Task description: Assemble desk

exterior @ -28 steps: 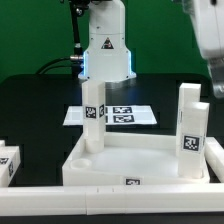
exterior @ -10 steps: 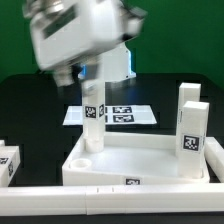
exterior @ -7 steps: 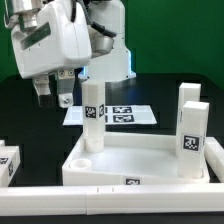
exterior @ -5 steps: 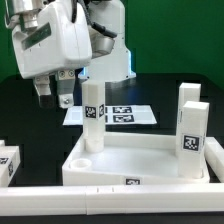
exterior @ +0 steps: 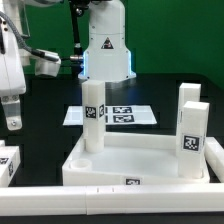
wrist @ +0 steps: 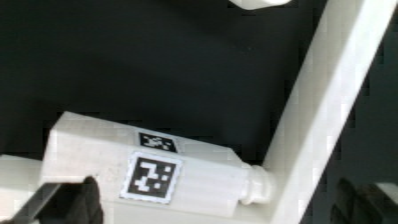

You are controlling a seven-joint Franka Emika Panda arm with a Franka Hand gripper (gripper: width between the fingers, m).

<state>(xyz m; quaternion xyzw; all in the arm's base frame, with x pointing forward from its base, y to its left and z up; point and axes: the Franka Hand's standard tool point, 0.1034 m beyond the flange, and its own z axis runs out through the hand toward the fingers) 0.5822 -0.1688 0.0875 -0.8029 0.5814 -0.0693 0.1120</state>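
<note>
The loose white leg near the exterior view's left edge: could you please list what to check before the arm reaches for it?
1. End effector open: ok, jaws wide apart.
2. End effector empty: ok.
3. White square-section plastic leg with black-and-white tags lying flat below the end effector: ok.
4. Leg clear of the long white border rail: cannot tell; they look very close.
5. Three other white legs upright on the white rectangular tabletop panel: ok.
</note>
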